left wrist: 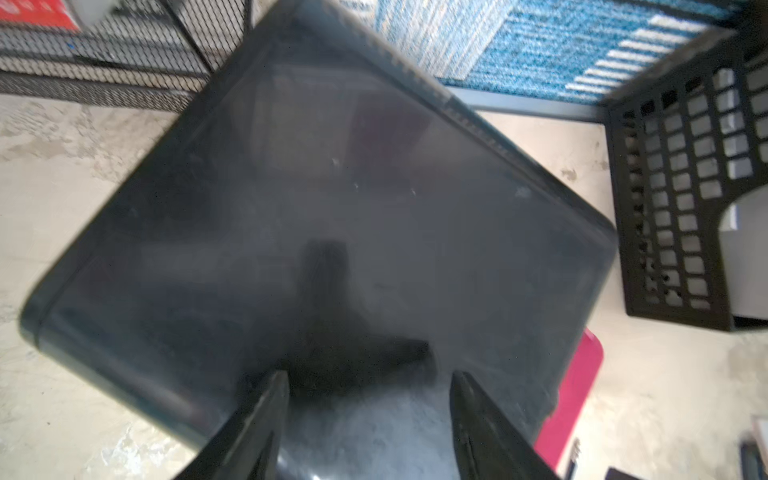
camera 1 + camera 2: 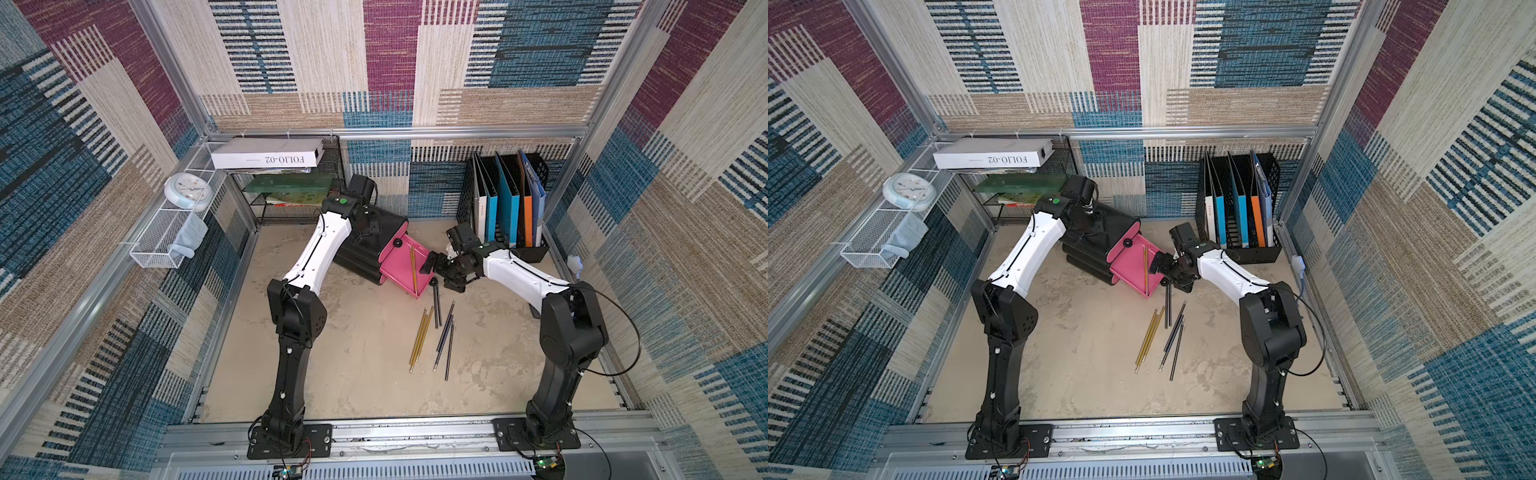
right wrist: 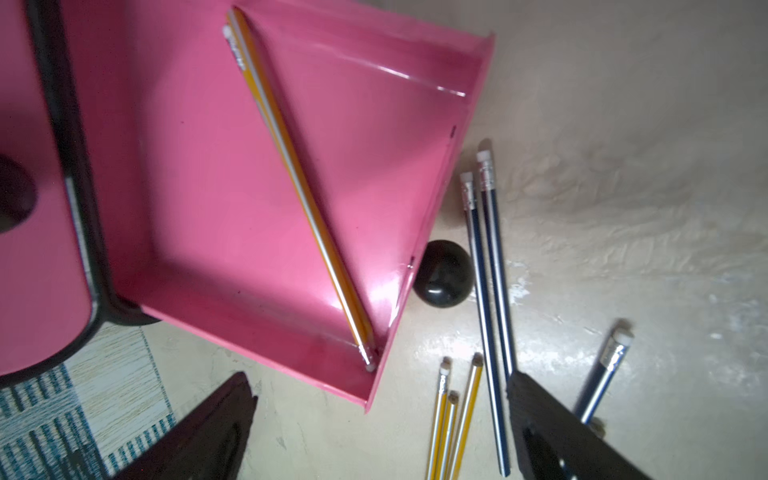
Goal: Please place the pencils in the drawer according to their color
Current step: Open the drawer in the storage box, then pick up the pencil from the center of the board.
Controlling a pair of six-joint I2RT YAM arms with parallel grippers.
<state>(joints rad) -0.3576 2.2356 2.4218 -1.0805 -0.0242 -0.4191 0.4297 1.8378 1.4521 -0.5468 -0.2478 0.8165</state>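
right claw (image 3: 380, 384) wide, empty, beside pink drawer (image 3: 199, 187) with yellow pencils (image 3: 296, 183); left claw (image 1: 370, 415) parted over black cabinet (image 1: 332, 187); loose pencils (image 2: 432, 336) on tabletop (image 2: 353, 374).

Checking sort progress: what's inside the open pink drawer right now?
Only yellow pencils, lying diagonally across the pink drawer floor, pressed together; looks like two, count uncertain. The dark blue pencils lie outside it. Any part of the drawer inside the black cabinet is hidden.

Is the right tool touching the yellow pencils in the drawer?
Apart. The right wrist view shows the open right tool clear of the yellow pencils, with a wall of the pink drawer between.
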